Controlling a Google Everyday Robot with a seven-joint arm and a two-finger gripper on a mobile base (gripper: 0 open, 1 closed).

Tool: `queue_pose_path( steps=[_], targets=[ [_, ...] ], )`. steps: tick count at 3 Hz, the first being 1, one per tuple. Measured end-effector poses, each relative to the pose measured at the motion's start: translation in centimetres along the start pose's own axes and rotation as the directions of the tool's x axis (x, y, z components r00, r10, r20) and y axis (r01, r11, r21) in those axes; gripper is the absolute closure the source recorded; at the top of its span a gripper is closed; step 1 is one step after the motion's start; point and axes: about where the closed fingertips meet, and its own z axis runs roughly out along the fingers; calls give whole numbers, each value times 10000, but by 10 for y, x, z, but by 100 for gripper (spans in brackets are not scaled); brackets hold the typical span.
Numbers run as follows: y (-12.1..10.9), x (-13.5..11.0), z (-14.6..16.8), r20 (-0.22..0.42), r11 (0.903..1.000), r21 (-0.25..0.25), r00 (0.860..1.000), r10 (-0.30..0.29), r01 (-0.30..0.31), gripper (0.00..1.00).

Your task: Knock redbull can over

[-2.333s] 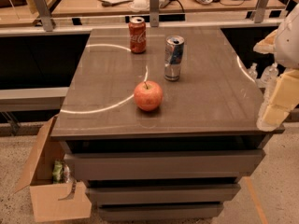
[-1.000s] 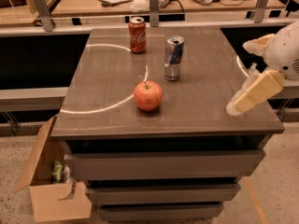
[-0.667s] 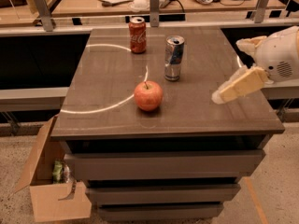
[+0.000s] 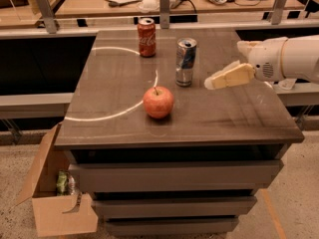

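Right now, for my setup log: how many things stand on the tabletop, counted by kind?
Drink cans: 2, the redbull can and the red Coca-Cola can.
Fruit: 1, the apple.
Total: 3 on the table.
The gripper hovers over the table just right of the redbull can, apart from it.
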Motion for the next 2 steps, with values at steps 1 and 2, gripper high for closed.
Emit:
queue_pose_path(
  steps=[1,2],
  targets=[
    [3,1,-2,-57,10000,-35,10000,-70,70,0],
    [1,4,18,421,9999,-64,9990,114,-111,0]
  ],
)
